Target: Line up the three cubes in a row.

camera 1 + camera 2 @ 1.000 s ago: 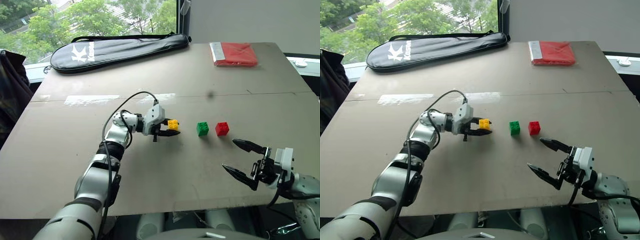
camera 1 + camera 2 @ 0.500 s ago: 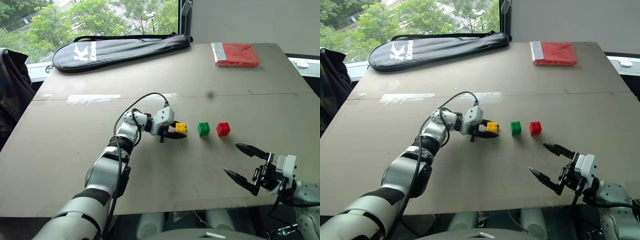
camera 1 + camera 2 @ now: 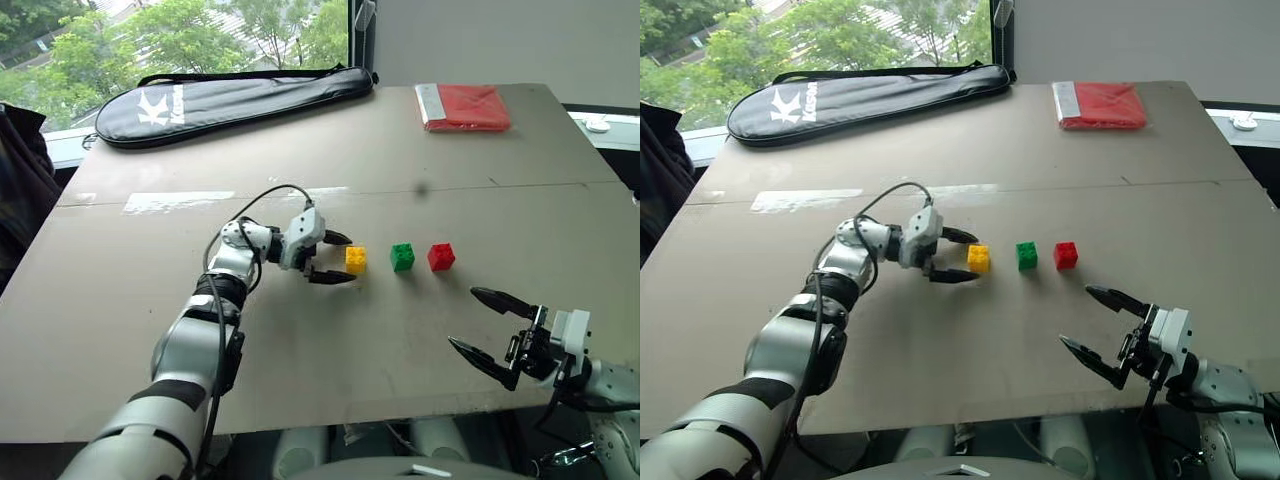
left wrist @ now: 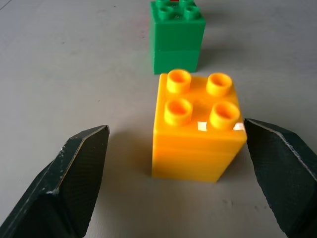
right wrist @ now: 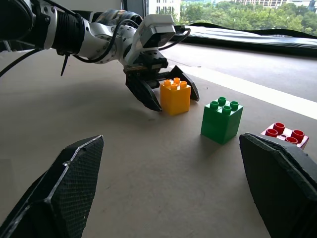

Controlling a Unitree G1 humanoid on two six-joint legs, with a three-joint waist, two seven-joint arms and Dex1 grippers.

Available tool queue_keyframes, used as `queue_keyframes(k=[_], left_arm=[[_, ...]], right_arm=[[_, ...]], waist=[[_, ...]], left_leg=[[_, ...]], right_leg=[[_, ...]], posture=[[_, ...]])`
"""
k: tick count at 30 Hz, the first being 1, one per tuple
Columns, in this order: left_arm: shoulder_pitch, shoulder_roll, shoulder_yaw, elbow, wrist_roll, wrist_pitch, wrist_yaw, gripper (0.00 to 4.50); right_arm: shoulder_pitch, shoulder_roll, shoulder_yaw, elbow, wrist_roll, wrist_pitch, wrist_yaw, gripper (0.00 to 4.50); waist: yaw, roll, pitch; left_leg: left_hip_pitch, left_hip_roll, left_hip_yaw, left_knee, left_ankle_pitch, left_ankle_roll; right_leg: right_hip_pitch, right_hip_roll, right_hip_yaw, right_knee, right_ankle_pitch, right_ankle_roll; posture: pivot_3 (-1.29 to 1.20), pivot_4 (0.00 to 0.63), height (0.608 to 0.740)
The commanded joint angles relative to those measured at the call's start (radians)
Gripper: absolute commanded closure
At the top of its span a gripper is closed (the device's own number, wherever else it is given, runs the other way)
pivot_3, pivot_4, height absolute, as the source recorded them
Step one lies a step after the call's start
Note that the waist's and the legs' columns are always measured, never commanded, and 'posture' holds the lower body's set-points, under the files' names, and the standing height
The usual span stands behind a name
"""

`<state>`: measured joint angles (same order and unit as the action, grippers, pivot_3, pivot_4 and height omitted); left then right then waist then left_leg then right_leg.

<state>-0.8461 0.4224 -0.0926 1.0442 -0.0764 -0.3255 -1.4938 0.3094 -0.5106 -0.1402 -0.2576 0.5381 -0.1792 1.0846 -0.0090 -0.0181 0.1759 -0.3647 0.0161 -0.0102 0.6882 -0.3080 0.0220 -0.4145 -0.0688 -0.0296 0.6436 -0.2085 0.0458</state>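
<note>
With my left claw spread wide around the yellow studded plastic cube, which stands free between its tips beside the green studded cube and red one, I should back straight out without nudging it.

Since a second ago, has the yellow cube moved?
Yes. The yellow cube has moved right, closer to the green cube, and now stands on the table, released between the open fingers of the left tool.

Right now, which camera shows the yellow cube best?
The left wrist view: the yellow cube sits close up between the open fingers, studs clear. The eye views show it small; the right wrist view shows it farther off.
</note>
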Motion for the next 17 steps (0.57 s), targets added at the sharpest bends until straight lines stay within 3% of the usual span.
queue_keyframes(k=[1, 6, 13, 17], left_arm=[[0.118, 0.112, 0.038, -0.181, -0.046, 0.073, -0.038, 0.10], [0.450, 0.224, 0.089, -0.613, -0.122, 0.218, 0.031, 0.10], [0.825, 0.176, 0.145, -1.115, -0.156, 0.428, 0.365, 0.10], [1.002, 0.133, 0.149, -1.274, -0.162, 0.471, 0.488, 0.10]], right_arm=[[-0.004, -0.015, -0.028, 0.014, 0.018, -0.023, 0.026, 0.00], [-0.024, -0.024, -0.038, 0.144, -0.026, -0.025, 0.025, 0.00], [-0.091, -0.058, -0.075, 0.260, -0.002, -0.001, 0.061, 0.00], [-0.149, -0.087, -0.085, 0.329, -0.001, 0.012, 0.086, 0.00]], waist=[[-0.006, 0.000, 0.000], [-0.003, 0.002, 0.000], [0.013, 0.003, -0.001], [0.008, 0.004, -0.001]], left_leg=[[0.000, 0.001, 0.000, 0.000, 0.000, 0.000], [0.002, 0.005, 0.000, -0.001, 0.000, 0.000], [0.003, 0.005, 0.001, -0.001, 0.000, 0.000], [0.005, 0.005, 0.003, -0.001, 0.000, 0.000]], right_leg=[[-0.001, 0.000, 0.000, 0.000, 0.000, 0.000], [-0.001, -0.001, 0.004, -0.001, 0.000, 0.000], [0.000, -0.002, 0.006, -0.001, -0.001, -0.002], [0.001, -0.001, 0.009, -0.001, -0.003, -0.001]], posture=[[0.00, 0.150, 0.707], [0.00, 0.150, 0.707], [0.00, 0.150, 0.707], [0.00, 0.150, 0.707]])
